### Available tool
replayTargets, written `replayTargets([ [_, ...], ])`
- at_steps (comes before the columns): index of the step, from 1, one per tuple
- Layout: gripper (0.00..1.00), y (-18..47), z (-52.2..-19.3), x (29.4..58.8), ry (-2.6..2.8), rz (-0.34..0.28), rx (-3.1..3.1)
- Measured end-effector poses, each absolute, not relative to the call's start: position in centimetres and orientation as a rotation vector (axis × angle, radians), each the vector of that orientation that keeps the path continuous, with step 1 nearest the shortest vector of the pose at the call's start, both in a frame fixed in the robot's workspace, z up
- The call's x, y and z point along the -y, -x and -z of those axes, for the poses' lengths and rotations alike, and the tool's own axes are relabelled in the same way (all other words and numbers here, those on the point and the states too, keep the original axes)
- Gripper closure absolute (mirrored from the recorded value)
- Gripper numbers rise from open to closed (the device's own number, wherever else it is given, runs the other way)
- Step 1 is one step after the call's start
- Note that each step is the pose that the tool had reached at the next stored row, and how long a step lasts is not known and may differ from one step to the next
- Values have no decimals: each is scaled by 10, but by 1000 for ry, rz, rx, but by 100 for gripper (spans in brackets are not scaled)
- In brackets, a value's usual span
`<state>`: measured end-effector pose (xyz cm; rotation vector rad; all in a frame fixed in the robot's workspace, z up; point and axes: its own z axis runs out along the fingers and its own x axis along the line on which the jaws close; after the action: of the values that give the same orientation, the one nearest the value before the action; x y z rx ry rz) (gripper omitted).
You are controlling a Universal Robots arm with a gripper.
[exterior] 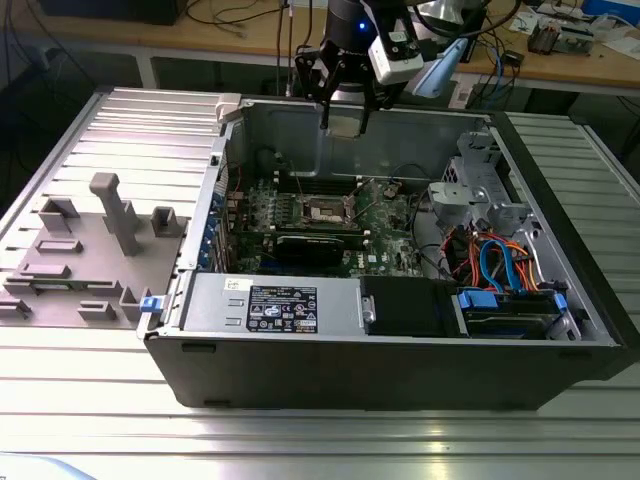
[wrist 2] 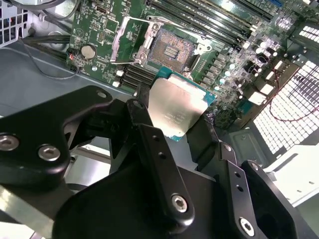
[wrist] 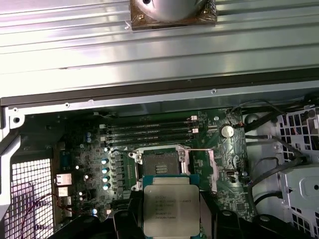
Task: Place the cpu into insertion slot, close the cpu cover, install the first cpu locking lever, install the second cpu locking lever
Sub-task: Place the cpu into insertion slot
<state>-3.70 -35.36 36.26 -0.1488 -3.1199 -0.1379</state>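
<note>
The pincer [exterior: 344, 116] is clamping the cpu [wrist 2: 177, 107] between its fingers, hanging well above the open insertion slot [wrist 2: 172, 50] beneath it.

**One wide camera outside, two close ones riding the wrist**

The exterior view is looking down from above one long side of the open computer case [exterior: 300, 370], standing well back and taking in the whole case. Both wrist views are looking down into it from close by, facing the motherboard [wrist 2: 99, 20] [wrist: 234, 154] from different sides. The second is peering at a slant past the gripper [wrist 2: 174, 114]. All three are sharing the insertion slot [exterior: 325, 212] [wrist 2: 172, 50] [wrist: 160, 163], and the wrist pair are sharing the cpu [wrist 2: 177, 107] [wrist: 171, 209].
</note>
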Motion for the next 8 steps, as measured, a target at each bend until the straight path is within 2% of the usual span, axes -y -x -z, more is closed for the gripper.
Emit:
replayTargets([
  [8,46,37,-356,354,149,137,3120],
])
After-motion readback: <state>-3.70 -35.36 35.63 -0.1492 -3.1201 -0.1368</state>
